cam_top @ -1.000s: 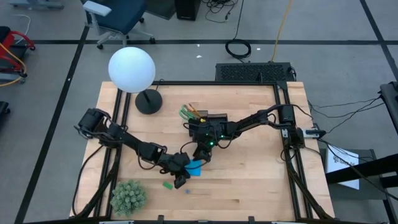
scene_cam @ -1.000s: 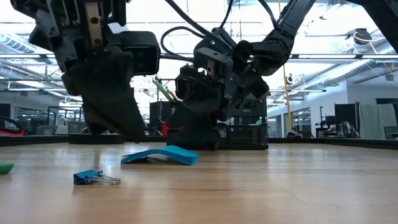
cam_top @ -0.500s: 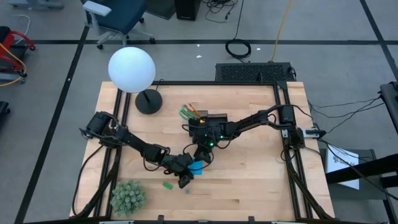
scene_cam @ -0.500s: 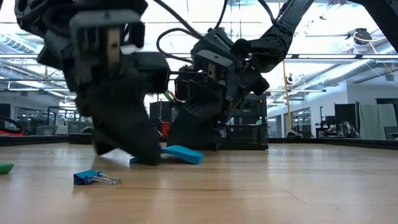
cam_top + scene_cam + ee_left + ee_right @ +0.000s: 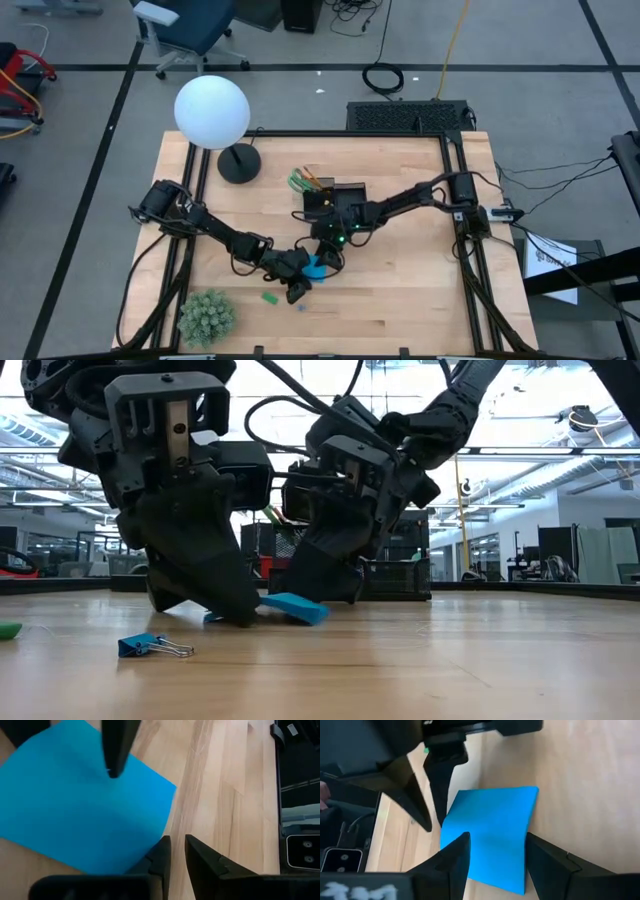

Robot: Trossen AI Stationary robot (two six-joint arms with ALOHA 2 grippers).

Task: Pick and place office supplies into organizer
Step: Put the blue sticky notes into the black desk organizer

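Observation:
The blue square note pad point(image 5: 316, 267) lies on the wood between both grippers, with one end tipped up off the table point(image 5: 300, 607). My left gripper point(image 5: 177, 839) is down at one corner of the pad, its fingers almost together. My right gripper point(image 5: 497, 836) is open, with one finger on each side of the pad's other end. The black organizer point(image 5: 338, 195) stands just beyond, green-handled scissors and orange pencils point(image 5: 303, 180) sticking out of it. A small green eraser point(image 5: 268, 296) and a blue binder clip point(image 5: 150, 647) lie on the table nearby. My left gripper comes slanting down from the table's left onto the pad's corner point(image 5: 159, 837). One finger point(image 5: 162, 855) lies over that corner and the other stands beside it on bare wood. That end stays low while the other end point(image 5: 305, 608) is raised. My right gripper's fingers point(image 5: 455, 857) overlap the pad's two side edges point(image 5: 470, 845) from above; I cannot tell whether they touch it.
The white globe lamp point(image 5: 212, 112) on its round black base point(image 5: 238, 163) stands at the far left. The fuzzy green plant ball point(image 5: 205, 316) sits at the near left edge. Bare wood lies to the right of the pad and toward the near edge.
My left gripper has come down a little, onto the pad's end. The pad, arched a second ago, now has that end down and the other tipped up. My right gripper has come down toward the near edge, over the pad.

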